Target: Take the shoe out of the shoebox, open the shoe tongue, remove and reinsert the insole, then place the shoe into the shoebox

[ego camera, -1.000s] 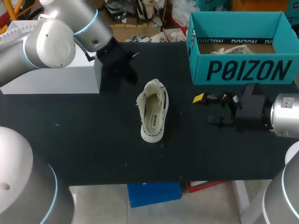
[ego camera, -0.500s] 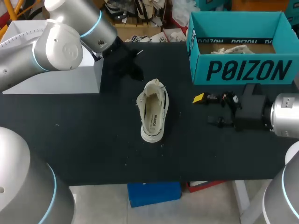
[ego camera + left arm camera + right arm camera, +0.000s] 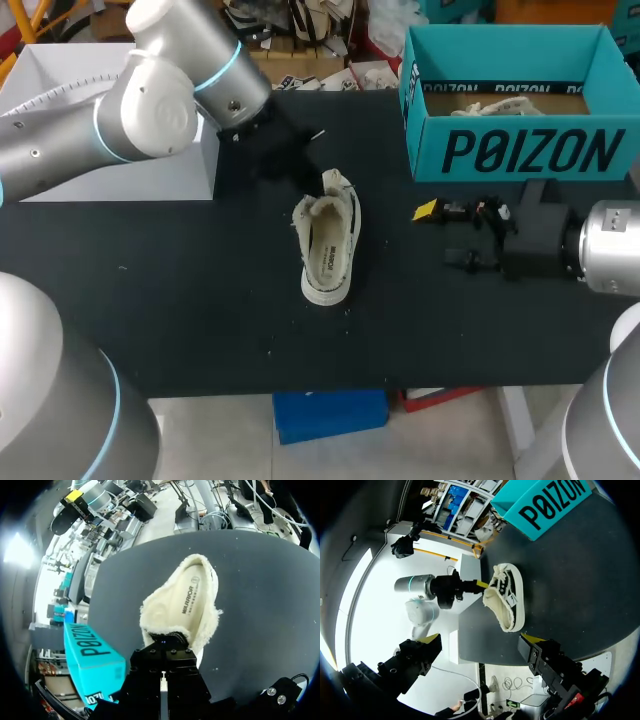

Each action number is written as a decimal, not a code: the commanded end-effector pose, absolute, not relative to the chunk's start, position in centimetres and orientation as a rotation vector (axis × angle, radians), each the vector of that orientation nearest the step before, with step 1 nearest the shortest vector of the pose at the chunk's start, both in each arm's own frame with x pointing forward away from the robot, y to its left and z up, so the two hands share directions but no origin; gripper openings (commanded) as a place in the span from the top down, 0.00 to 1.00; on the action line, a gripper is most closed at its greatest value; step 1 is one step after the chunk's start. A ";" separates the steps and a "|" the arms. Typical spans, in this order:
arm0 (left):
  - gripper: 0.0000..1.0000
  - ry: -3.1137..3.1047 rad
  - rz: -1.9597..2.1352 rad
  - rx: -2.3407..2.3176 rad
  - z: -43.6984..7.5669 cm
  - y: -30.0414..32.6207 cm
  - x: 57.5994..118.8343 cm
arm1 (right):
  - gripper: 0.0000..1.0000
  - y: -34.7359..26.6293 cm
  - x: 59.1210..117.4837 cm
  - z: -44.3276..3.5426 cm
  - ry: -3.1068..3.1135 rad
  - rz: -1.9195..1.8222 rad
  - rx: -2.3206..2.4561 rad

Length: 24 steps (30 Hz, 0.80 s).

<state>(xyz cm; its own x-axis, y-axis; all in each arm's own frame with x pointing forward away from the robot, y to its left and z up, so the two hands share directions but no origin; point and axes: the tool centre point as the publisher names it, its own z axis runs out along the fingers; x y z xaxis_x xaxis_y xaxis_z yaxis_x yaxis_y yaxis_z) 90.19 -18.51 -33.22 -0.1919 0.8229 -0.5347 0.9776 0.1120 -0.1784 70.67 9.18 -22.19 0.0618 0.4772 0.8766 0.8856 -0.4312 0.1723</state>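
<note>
at the upper left of the head view a pale box (image 3: 150, 180) sits on the black table (image 3: 200, 300), and my left arm comes in over it. the left gripper (image 3: 306, 172) is down at the upper end of the shoe (image 3: 328, 240), by its fleecy collar. in the right wrist view a yellow tip seems to touch that same end. whether this claw is spread or pinching the shoe i cannot tell, since its own wrist view shows only the black body over the near end of the shoe. the shoe is out of the box, resting on its sole in the middle of the frame with its opening upward. its printed insole (image 3: 187, 592) lies in place inside the cream lining. at the upper right stands the teal shoebox (image 3: 520, 150), open at the top, well apart from the shoe, with something pale inside. below it, at the right edge, my right arm is held well above the table. the right gripper (image 3: 441, 236) is spread wide with nothing between its yellow tips, pointing toward the shoe and apart from it
</note>
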 end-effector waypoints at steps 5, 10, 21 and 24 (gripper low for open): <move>1.00 2.110 -0.725 1.792 -34.7 -17.6 86.6 | 0.00 9.2 70.7 -22.2 -1.357 -1.330 -1.935; 1.00 2.108 -0.722 1.795 -34.2 -16.6 86.3 | 0.00 9.2 70.7 -22.2 -1.357 -1.330 -1.935; 0.00 2.225 -0.898 1.757 -30.4 -13.2 85.5 | 0.00 9.2 70.7 -22.2 -1.357 -1.330 -1.935; 0.00 2.283 -0.901 1.741 -29.6 -12.2 84.8 | 0.00 9.2 70.7 -22.2 -1.357 -1.330 -1.935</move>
